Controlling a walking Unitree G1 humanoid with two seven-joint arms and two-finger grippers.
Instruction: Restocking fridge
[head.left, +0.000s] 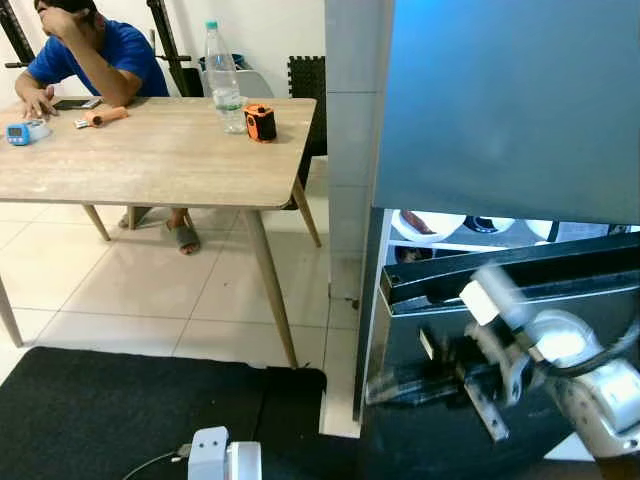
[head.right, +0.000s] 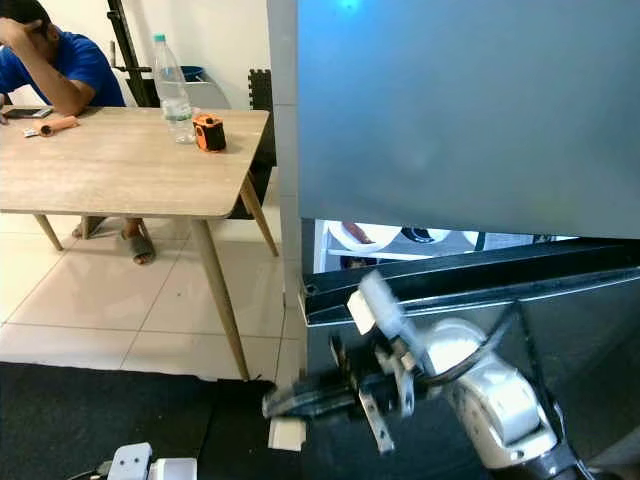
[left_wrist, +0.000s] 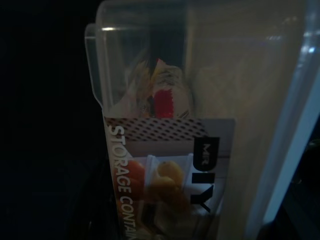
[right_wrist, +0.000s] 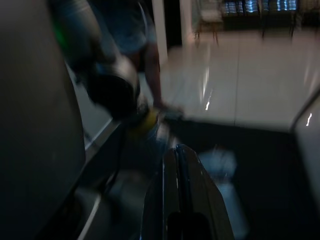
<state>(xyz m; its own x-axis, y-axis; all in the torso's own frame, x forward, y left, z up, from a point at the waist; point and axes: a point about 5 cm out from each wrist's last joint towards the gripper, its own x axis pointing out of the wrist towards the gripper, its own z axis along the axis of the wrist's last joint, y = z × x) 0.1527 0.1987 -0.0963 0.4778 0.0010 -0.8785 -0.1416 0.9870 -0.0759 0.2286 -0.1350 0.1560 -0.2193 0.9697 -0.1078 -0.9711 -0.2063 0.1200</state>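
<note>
Reaching out blurred before the dark fridge door (head.right: 470, 150), the right gripper (head.right: 300, 400) has its two black fingers pressed together on nothing, while a clear storage container (left_wrist: 200, 125) sits right against the left gripper, whose jaws I cannot make out.

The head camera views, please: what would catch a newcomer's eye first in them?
Most striking is the tall grey fridge door at the right, with the silver right arm's gripper held low in front of the dark lower fridge door. To the left stands a light wooden table bearing a clear plastic water bottle and a small orange-and-black gadget; a person in a blue shirt sits at its far end.
</note>
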